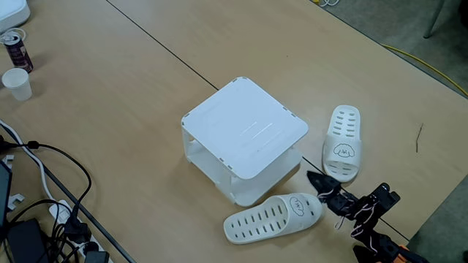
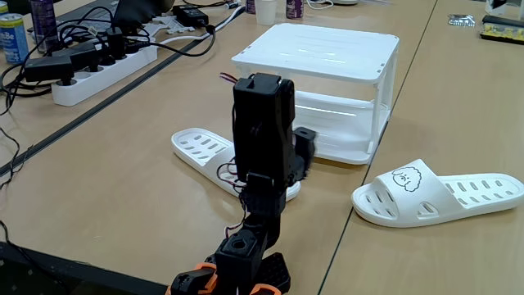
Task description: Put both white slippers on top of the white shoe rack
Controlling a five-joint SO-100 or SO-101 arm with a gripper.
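Observation:
The white shoe rack (image 1: pixel 245 135) stands mid-table with its flat top bare; it also shows as the white shoe rack (image 2: pixel 319 57) behind the arm. One white slipper (image 1: pixel 342 142) lies right of it, puppy face up. The other white slipper (image 1: pixel 272 218) lies in front of the rack. In the low fixed view they are the right slipper (image 2: pixel 438 192) and the left slipper (image 2: pixel 201 147), the latter partly hidden by my black arm (image 2: pixel 262 139). My gripper (image 1: pixel 316 184) hovers between the two slippers, pointing toward the rack. Its fingers are too dark to separate.
A paper cup (image 1: pixel 16 82) and a can (image 1: pixel 16 47) stand at the far left. Cables (image 1: pixel 44 212) and a power strip (image 2: pixel 98 70) crowd one table side. The table edge (image 1: pixel 439 212) runs close behind the arm's base.

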